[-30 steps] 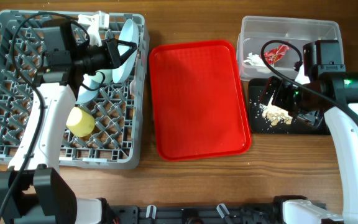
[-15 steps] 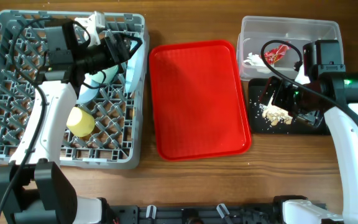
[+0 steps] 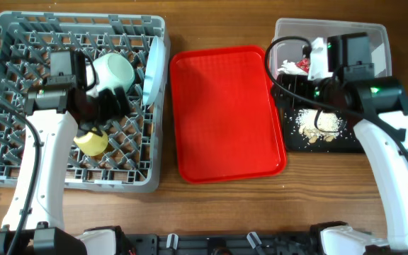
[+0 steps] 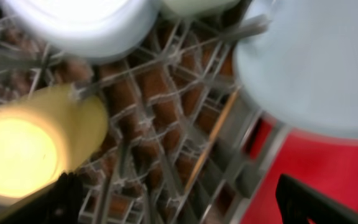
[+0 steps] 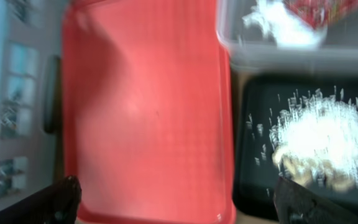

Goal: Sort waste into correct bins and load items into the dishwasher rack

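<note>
L pincer (image 4: 185, 202) spread, empty, over rack (image 4: 160, 81); cup (image 4: 30, 149) left of it, tipped, mouth toward cam. R pincer (image 5: 185, 199) spread, crumbs (image 5: 319, 134) fwd-right in black tray (image 5: 260, 180). L pincer nearer cup.

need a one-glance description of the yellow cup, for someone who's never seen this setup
Find the big grey pegged rack on the table's left. Near its middle, on the side of the mint bowl nearer the robot, sits the cup. It is the only yellow thing there; the bowl and the plate at the rack's right edge are pale.
</note>
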